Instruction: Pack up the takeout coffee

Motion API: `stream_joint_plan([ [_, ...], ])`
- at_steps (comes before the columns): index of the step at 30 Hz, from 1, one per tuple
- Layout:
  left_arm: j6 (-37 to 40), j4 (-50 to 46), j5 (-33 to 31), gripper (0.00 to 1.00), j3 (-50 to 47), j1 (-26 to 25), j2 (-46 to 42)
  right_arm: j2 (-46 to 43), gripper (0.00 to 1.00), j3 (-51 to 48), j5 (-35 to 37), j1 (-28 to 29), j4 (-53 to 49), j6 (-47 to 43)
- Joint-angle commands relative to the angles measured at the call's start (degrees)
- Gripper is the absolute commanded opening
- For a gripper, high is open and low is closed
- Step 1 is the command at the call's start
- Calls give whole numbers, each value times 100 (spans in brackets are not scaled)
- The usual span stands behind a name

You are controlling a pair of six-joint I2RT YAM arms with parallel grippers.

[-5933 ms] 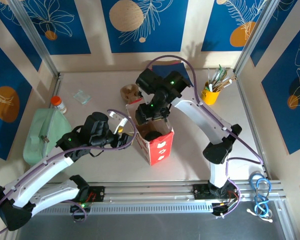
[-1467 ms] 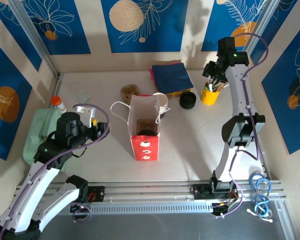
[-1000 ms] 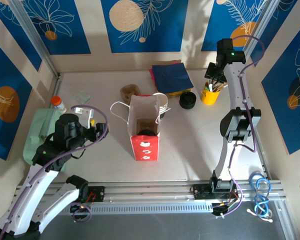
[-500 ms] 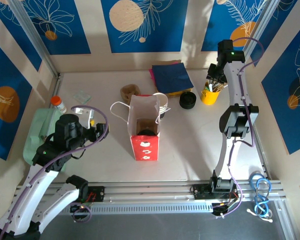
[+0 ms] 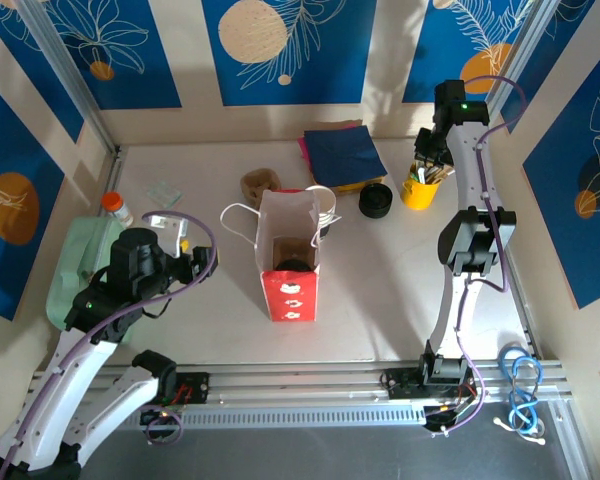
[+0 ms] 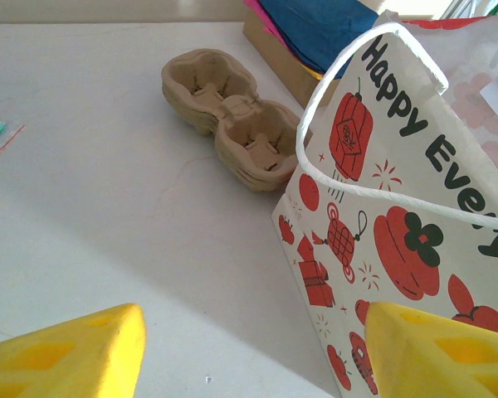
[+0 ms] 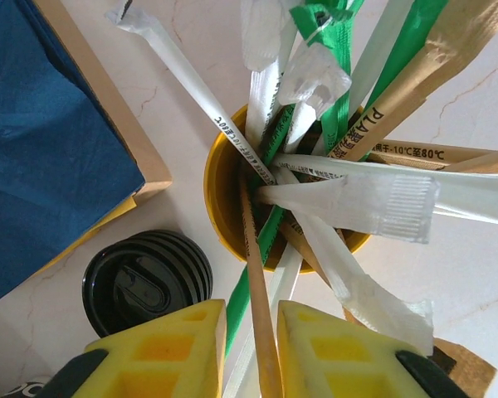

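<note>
Coffee already bagged, and you were fishing for a stirrer.
Near-left of the bag, your left gripper hung spread and empty, likely parked clear of the opening. Just behind the bag's far right corner a stack of white cups stood outside, spare black lids beside it, and the bagged coffee looked capped. Far right of the bag, your right gripper straddled a brown stick in the yellow pot. It was narrow, but whether it pinched I couldn't tell.

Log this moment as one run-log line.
left gripper: open, by paper bag | right gripper: jaws narrow around brown wrapped stick in yellow pot | spare black lids: beside pot
</note>
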Motion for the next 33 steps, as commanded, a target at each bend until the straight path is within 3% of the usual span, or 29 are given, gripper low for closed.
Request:
stream_joint_plan([
  [1, 109, 52, -84, 71, -45, 43, -6, 78, 20, 275, -158, -21, -229, -112],
  [4, 115, 20, -84, 70, -25, 46, 22, 56, 17, 314, -153, -11, -286, -141],
  [9, 128, 11, -110, 71, -18, 46, 4, 34, 3, 481, -328, 10, -431, -247],
  [22, 154, -42, -154, 71, 26, 46, 13, -575, 0, 1095, -235, 195, -982, -387],
  [33, 101, -46, -198, 71, 2, 46, 31, -1398, 0, 1595, -843, 270, -1675, -363],
])
